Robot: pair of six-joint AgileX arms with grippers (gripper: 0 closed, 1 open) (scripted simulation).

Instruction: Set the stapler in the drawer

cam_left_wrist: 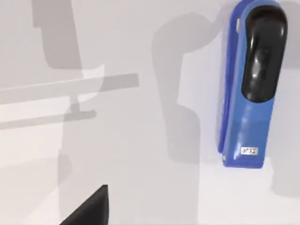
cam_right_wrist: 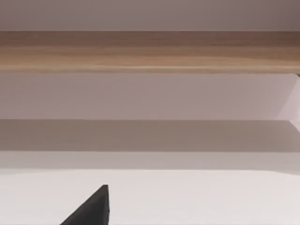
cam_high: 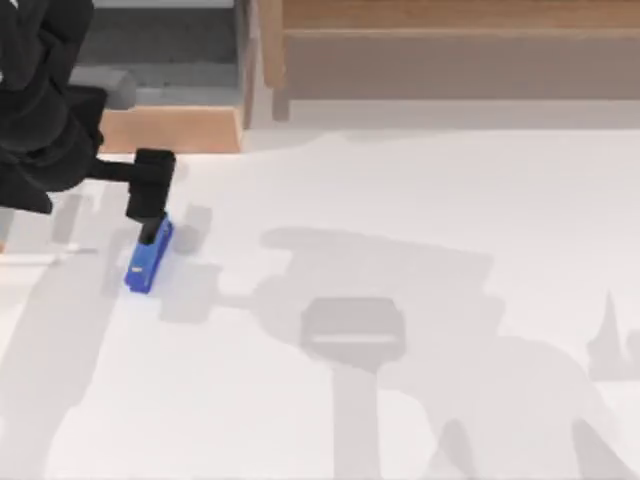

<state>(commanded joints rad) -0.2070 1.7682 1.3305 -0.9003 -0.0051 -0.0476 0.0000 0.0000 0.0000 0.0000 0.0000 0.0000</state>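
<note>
On the white table (cam_high: 420, 200), the left arm of the AgileX pair reaches in from the top view's left edge, its black gripper (cam_high: 150, 205) hanging beside the far end of the blue stapler (cam_high: 148, 260). The stapler lies flat on the tabletop in the left part of the table, its long body slanting away from the gripper toward the table's front edge. Its black rounded end sits beside the gripper's tip, and whether the two touch cannot be told from above.

From the left wrist, the stapler (cam_left_wrist: 248, 84) is seen lying on its own, blue body with a black cap and a small white label near one end, off to one side of the frame. A single dark finger tip (cam_left_wrist: 89, 208) pokes into the corner of that view, well apart from the stapler, with bare table between them. Whether the left gripper's fingers are spread or pressed together cannot be told.

Behind the left arm, at the table's back left, stands the drawer (cam_high: 170, 128), its light tan front panel facing the stapler and a grey floor showing behind it. To its right runs a longer brown wooden shelf (cam_high: 450, 50). The right wrist view looks at that shelf (cam_right_wrist: 150, 51) across bare table.
</note>
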